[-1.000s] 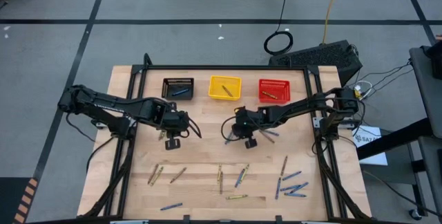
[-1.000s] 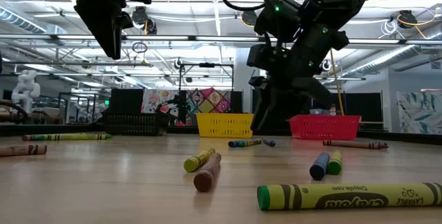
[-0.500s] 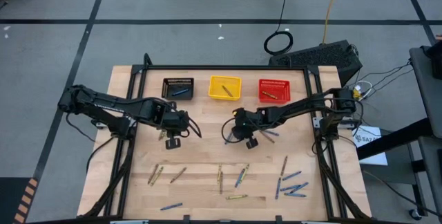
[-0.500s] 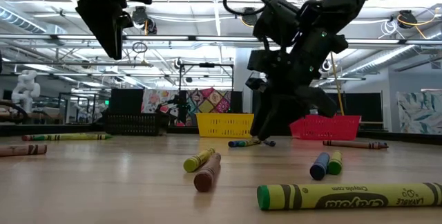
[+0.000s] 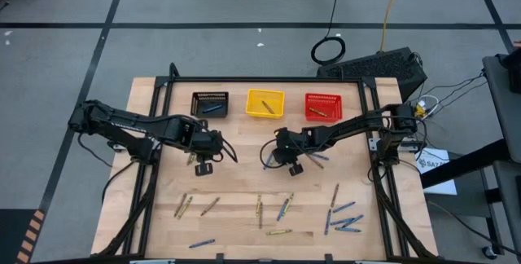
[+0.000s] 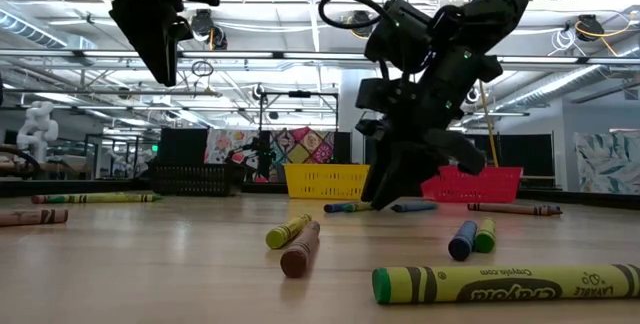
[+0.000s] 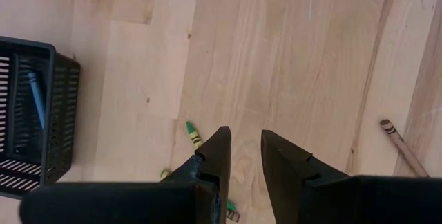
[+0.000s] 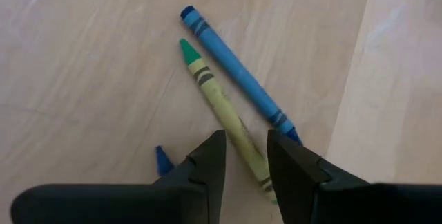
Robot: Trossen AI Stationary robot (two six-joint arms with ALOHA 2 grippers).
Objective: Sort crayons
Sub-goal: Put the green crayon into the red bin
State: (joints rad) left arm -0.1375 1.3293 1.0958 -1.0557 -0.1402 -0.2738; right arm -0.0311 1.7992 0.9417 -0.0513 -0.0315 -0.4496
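High view: the right pincer [image 5: 286,162] hangs low over mid-table, in front of the yellow basket [image 5: 264,103], right at a small cluster of crayons [image 5: 316,159]. The left pincer [image 5: 203,164] waits nearer the black basket [image 5: 210,103]. Most other crayons lie along the near part of the table [image 5: 163,215], well apart from both arms. Each basket already has at least one stick in it.

Low view: the right pincer [image 6: 385,186] reaches almost to the wood by crayons in front of the yellow basket's right edge and the gap beside it. Coming down any further risks jamming a fingertip into the table.

Left wrist view: the left pincer [image 7: 242,156] is narrowly parted and empty above bare wood, with a green-tipped crayon [image 7: 193,135] just beyond it. No trouble seems likely here.

Right wrist view: the right pincer [image 8: 245,153] is narrowly parted, holding nothing, and straddles the olive crayon [image 8: 224,110]. The blue crayon [image 8: 237,73] lies just beside it, the two nearly touching at one end, and another blue tip [image 8: 162,160] pokes out by one finger. Closing here could catch or flick the blue one, or pinch the olive stick near its end so that it pivots and drops on the way to a basket.
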